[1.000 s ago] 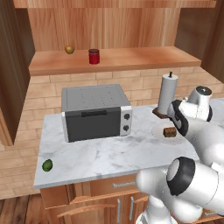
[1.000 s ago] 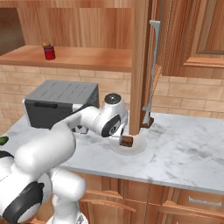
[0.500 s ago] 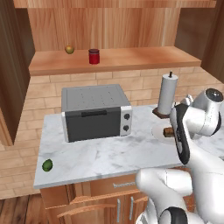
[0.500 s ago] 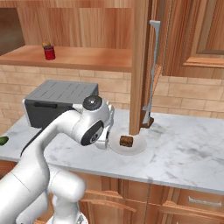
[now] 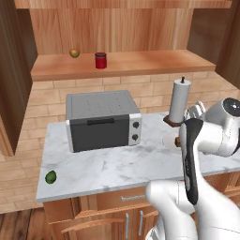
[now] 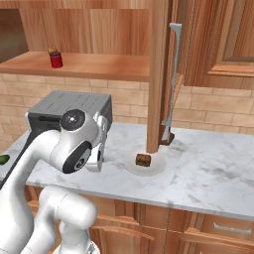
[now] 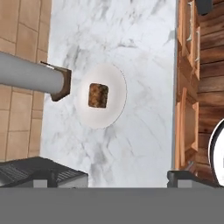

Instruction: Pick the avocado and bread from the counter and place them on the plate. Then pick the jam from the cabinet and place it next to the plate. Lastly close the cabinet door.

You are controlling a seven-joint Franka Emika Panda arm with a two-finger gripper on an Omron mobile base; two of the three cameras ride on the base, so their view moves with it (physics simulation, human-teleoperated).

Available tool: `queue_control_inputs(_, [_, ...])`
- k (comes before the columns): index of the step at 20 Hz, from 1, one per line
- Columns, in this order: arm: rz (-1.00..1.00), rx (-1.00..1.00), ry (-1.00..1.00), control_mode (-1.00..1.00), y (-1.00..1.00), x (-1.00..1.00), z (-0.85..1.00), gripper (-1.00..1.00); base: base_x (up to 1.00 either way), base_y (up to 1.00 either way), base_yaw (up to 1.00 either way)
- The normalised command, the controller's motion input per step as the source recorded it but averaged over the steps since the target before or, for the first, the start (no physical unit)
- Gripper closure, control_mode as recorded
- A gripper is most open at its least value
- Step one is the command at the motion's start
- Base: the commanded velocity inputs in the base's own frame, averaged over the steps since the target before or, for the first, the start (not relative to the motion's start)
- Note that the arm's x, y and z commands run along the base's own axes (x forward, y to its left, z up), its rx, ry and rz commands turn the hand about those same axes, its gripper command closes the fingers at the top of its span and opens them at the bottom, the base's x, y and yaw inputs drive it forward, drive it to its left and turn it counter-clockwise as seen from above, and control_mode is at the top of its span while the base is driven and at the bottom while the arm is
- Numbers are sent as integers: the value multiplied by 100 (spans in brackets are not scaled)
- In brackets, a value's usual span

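While the bread (image 7: 98, 95) is seen resting on the plate (image 7: 114, 109), the fingers (image 7: 183, 176) are spread wide and hold nothing.

On the marble desk (image 5: 112, 166), the avocado (image 5: 50, 176) is found near the front left corner, well apart from the plate. The jam (image 5: 100, 60) is set on the cabinet (image 5: 140, 63) shelf beside a round yellowish fruit (image 5: 74, 53). A grey toaster oven (image 5: 102, 119) is placed left of the plate.

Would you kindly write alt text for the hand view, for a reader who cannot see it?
Looking down on a marble counter, a brown chunk of bread lies in the middle of a round white plate. A grey paper towel roll on a wooden stand sits beside the plate, with a dark toaster oven nearby.
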Motion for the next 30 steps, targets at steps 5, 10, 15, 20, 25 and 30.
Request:
queue_control_inputs(5, [11, -8, 0, -100, 60, -39, 32, -100, 0, 0, 0])
queue_control_inputs(10, [12, -9, 0, -100, 60, -31, 28, -100, 0, 0, 0])
queue_control_inputs(15, [14, -11, 0, -100, 57, -9, 19, -100, 0, 0, 0])
queue_control_inputs(20, [16, -13, 0, -100, 55, 0, 10, -100, 0, 0, 0])
queue_control_inputs(25, [19, -14, 0, -100, 55, 0, 2, -100, 0, 0, 0])
queue_control_inputs(30, [21, -13, 3, -100, 53, 0, 0, -100, 0, 0, 0])
